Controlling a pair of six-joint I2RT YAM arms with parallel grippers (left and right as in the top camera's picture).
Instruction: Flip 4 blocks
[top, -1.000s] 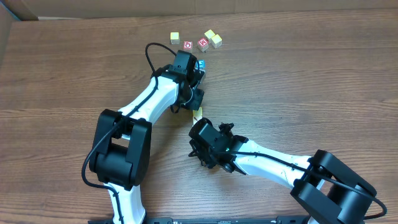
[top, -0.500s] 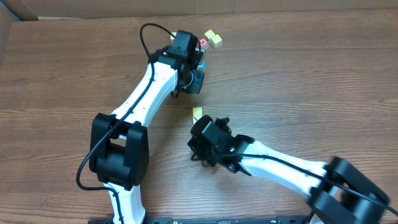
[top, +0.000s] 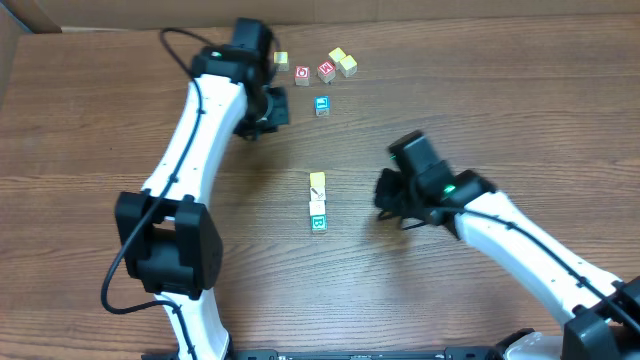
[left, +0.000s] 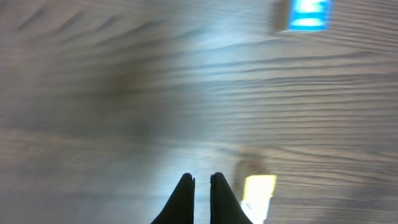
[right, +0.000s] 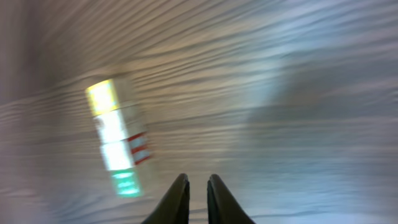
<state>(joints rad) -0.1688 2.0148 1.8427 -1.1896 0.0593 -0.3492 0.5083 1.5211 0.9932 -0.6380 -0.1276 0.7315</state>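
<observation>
The left arm (top: 195, 120) reaches far forward and bends at the wrist, with the left jaws (left: 201, 182) clenched on nothing above the desk (top: 480, 110). The right arm (top: 520, 235) stretches in from the right, and the right jaws (right: 197, 182) are pressed nearly together, empty. The blocks (right: 118, 140) lie in a row ahead-left of the right jaws, well apart from the left jaws.

Blur smears both wrist views, leaving the prints on the row of blocks (right: 118, 140) unreadable.

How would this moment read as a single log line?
row of four small wooden cubes: touching, unheld | left hand: shut, empty | right hand: empty
</observation>
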